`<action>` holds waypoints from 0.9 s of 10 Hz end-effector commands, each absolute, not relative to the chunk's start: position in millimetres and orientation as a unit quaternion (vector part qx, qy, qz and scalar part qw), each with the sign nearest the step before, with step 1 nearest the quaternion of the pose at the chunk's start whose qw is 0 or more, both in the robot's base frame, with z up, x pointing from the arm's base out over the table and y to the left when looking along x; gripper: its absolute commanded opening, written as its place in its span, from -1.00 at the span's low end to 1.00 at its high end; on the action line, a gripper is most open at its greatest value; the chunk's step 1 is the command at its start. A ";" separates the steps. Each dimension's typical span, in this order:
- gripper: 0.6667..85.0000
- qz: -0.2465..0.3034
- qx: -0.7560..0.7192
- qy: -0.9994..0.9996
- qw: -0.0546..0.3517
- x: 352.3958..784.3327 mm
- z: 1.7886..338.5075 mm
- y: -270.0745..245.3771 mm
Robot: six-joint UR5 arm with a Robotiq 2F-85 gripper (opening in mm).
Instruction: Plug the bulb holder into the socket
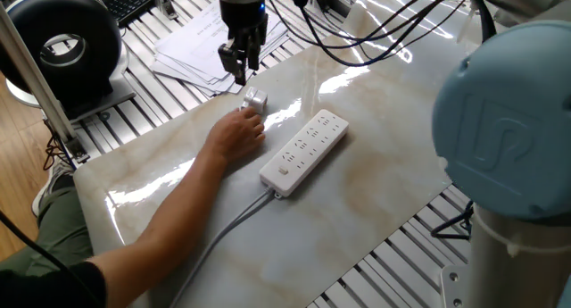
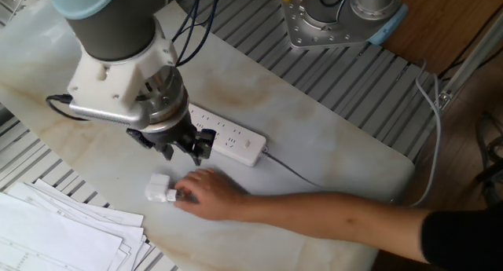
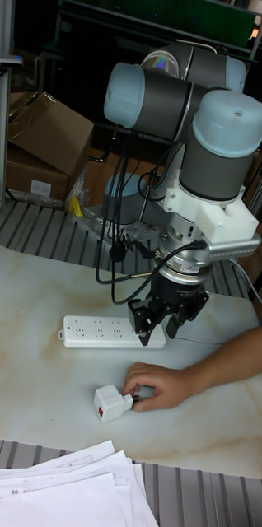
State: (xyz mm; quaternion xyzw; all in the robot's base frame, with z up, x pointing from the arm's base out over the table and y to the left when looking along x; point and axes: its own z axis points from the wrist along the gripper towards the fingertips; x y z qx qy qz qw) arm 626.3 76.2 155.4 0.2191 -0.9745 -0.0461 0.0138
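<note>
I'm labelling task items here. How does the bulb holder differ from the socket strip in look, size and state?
The bulb holder is small and blocky with a red mark; the socket is a long flat strip with rows of holes. A person's hand touches the bulb holder; nothing touches the socket. The socket trails a grey cable; the bulb holder shows none. Both are white and lie on the table, apart.

Person's hand [image 3: 152, 387] blocks bulb holder [image 3: 110, 403] beneath claw [image 3: 156, 327]; socket [image 3: 106, 332] unobstructed.
</note>
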 end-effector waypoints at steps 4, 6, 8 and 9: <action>0.05 -0.026 0.234 -0.972 -0.008 693.4 131.7 73.8; 0.02 -0.019 0.233 -0.972 -0.013 697.5 123.9 69.0; 0.04 -0.032 0.229 -0.973 -0.008 689.5 139.8 76.6; 0.05 -0.038 0.220 -0.975 -0.001 682.2 154.6 82.2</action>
